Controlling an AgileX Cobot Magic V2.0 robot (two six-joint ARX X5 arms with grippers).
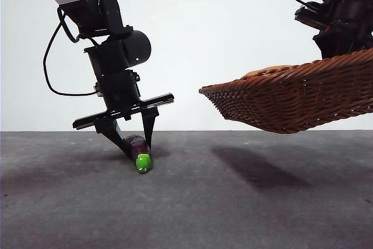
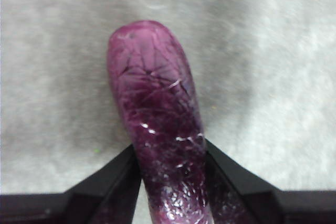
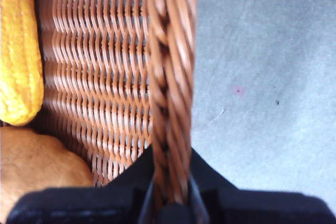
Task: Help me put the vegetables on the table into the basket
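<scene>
Eggplant (image 1: 140,151) on worktop (image 1: 233,202): left hand (image 2: 170,182) clamps glossy, likely slippery body. Right hand (image 3: 169,195) grips raised basket (image 1: 303,100) rim.

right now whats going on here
The left gripper has its jaws around the eggplant, which lies on the table. The right gripper holds the basket by its rim, lifted clear of the table. A pumpkin and a yellow vegetable are already inside.
</scene>
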